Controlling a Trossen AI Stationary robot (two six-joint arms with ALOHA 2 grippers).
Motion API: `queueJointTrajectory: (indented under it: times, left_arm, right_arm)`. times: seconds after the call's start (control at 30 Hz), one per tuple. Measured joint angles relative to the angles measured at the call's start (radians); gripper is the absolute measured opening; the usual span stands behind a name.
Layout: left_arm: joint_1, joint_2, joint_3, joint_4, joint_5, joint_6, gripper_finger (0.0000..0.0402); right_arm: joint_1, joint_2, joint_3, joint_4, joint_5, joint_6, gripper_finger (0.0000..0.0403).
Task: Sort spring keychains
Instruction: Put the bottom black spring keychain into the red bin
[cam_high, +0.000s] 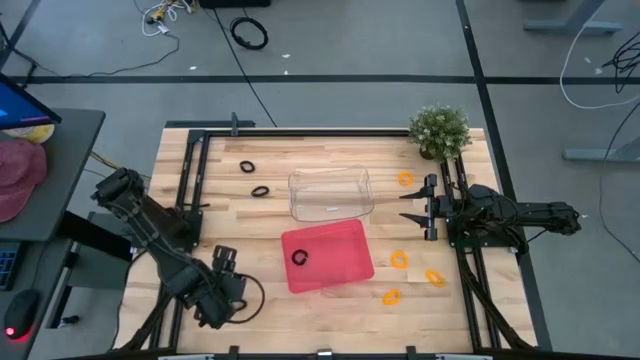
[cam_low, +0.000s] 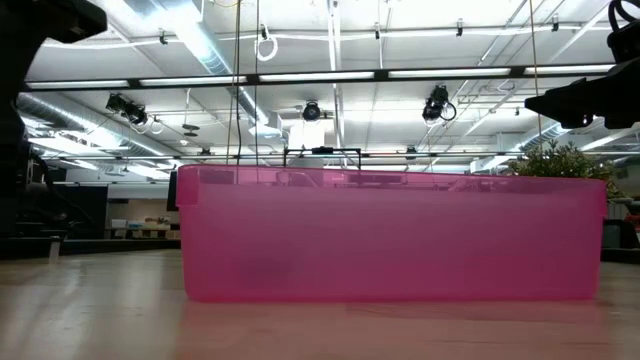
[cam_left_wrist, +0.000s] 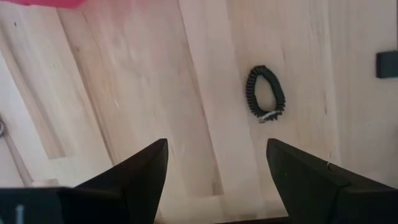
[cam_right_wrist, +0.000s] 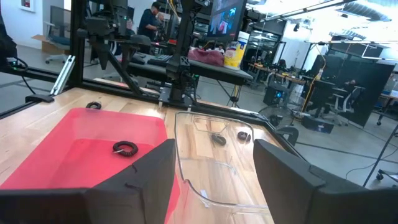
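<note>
One black spring keychain (cam_left_wrist: 266, 93) lies flat on the desk (cam_high: 230, 230) just ahead of your left gripper (cam_left_wrist: 217, 163), a little off the midline toward one finger, so you are lining up a pick. The left fingers (cam_left_wrist: 138, 171) are spread wide with nothing between them, hovering above the wood near the desk's front corner on your left. From above, that loop is partly hidden by your left gripper.

Another black keychain (cam_high: 299, 258) already sits inside the red tray (cam_high: 340, 275), beyond the left fingers toward the desk's centre. Two more black keychains (cam_high: 253, 178) lie on the wood well past the left fingers, beside the clear tray (cam_high: 330, 180). Four orange keychains (cam_high: 415, 270) are scattered on the right half: one at the back near the right fingers, three nearer the front.

Your right gripper (cam_right_wrist: 214, 165) waits at the right edge, pointing at the clear tray, fingers spread and empty.

Sorting looks barely begun. Next you likely need to centre the left fingers over the nearby loop, lower until they straddle its coil, close, then carry it to the red tray.
</note>
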Motion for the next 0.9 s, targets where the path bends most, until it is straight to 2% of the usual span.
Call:
queueJointTrajectory:
  times: [0.6, 0.9]
  left_arm:
    - [-0.115, 0.0, 0.0, -0.005, -0.042, -0.132, 0.0277]
    - [-0.154, 0.007, 0.0, -0.008, -0.089, -0.282, 0.0277]
  right_arm:
    - [0.0, 0.0, 0.0, 0.0, 0.0, 0.0, 0.0222]
    - [0.0, 0.0, 0.0, 0.0, 0.0, 0.0, 0.0222]
